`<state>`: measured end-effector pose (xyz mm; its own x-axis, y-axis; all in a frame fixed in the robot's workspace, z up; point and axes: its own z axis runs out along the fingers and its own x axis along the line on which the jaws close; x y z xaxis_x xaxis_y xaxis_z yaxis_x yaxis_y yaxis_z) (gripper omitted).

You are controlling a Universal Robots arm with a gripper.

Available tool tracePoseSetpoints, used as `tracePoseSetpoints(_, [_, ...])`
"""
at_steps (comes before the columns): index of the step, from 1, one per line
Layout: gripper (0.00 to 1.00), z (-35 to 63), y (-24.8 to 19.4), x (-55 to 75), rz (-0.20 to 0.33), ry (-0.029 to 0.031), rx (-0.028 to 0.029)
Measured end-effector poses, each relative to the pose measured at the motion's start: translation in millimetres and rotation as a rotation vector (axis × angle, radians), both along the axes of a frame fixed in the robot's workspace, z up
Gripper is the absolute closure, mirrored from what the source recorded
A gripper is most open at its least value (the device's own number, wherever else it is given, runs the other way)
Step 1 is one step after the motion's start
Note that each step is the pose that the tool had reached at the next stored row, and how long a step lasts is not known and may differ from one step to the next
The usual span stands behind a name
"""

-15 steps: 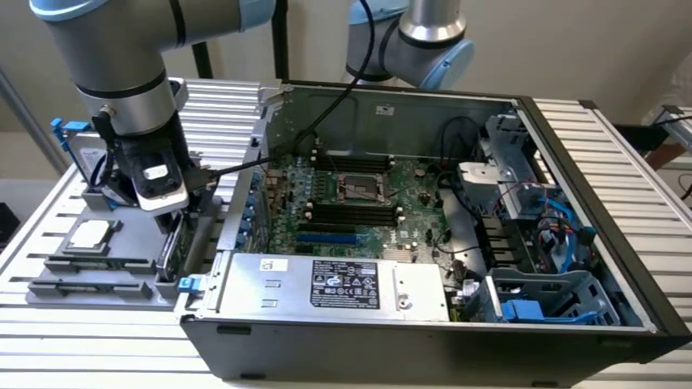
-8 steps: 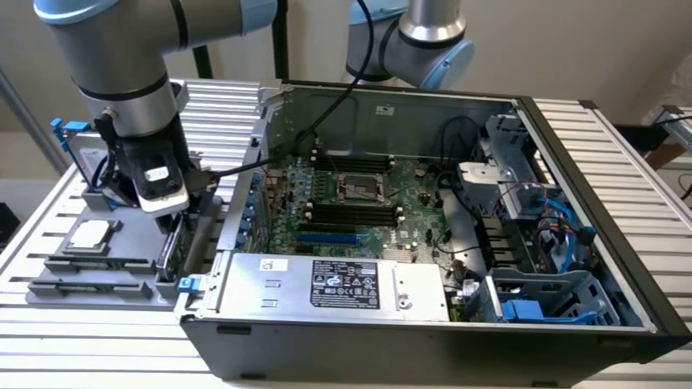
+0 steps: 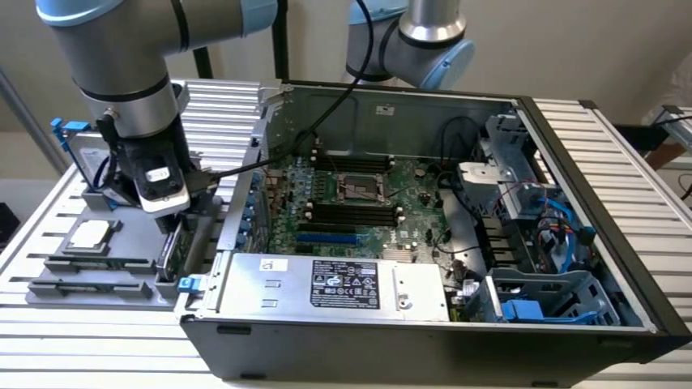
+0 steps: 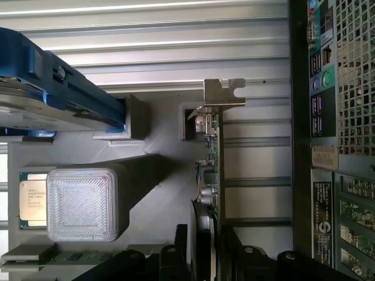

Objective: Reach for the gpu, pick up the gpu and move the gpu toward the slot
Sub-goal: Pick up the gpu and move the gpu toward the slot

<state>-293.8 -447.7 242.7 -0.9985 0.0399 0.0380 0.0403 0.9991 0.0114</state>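
Observation:
The gpu point(image 4: 214, 167), a thin green card with a silver bracket point(image 4: 223, 93) at one end, stands on edge in the grey holder tray point(image 3: 130, 235) at the exterior view's left, just outside the open computer case point(image 3: 433, 340). My gripper point(image 4: 205, 243) has come down over the card's end away from the bracket. Its two dark fingers point(image 4: 180, 240) press close on either side of the board. In the exterior view the gripper point(image 3: 178, 220) hangs right over the gpu point(image 3: 170, 247). The blue slot point(image 3: 324, 239) lies on the motherboard point(image 3: 357, 203) inside the case.
On the tray sit a silver hard drive in a blue frame point(image 3: 76, 146), a processor chip point(image 3: 89, 235) and narrow memory sticks point(image 3: 92, 263). The case's side wall point(image 3: 254, 162) stands between tray and motherboard. A power supply point(image 3: 335, 284) fills the case's near side.

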Motion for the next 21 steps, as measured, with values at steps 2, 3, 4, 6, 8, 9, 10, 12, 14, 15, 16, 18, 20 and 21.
tracePoseSetpoints(2, [0.73, -0.3, 0.3, 0.0, 0.000, 0.0002, -0.0002])
tracePoseSetpoints(3, [0.73, -0.4, 0.5, 0.1, 0.000, 0.0003, -0.0003])
tracePoseSetpoints(4, [0.73, -0.6, 0.6, 0.3, 0.000, 0.0002, -0.0003])
tracePoseSetpoints(6, [0.73, -0.8, 0.8, 0.4, 0.000, 0.0003, -0.0002])
tracePoseSetpoints(8, [0.73, -0.8, 0.9, 0.4, 0.000, 0.0004, -0.0001])
tracePoseSetpoints(9, [0.73, -0.9, 0.9, 0.4, 0.000, 0.0004, 0.0000])
tracePoseSetpoints(10, [0.73, -0.9, 0.9, 0.4, 0.000, 0.0005, -0.0001])
tracePoseSetpoints(12, [0.73, -0.9, 0.9, 0.4, 0.000, 0.0004, 0.0000])
tracePoseSetpoints(14, [0.73, -0.8, 0.9, 0.4, 0.000, 0.0010, 0.0001])
tracePoseSetpoints(15, [0.73, -0.7, 0.9, 0.4, 0.000, 0.0013, 0.0008])
tracePoseSetpoints(16, [0.73, -0.4, 1.0, 0.5, 0.000, 0.0014, 0.0020])
tracePoseSetpoints(18, [0.73, 1.0, 1.0, 0.5, 0.000, 0.0030, 0.0040])
tracePoseSetpoints(20, [0.73, 3.0, 0.9, 0.4, 0.000, 0.0057, 0.0055])
tracePoseSetpoints(21, [0.73, 4.2, 0.9, 0.4, 0.000, 0.0072, 0.0063])
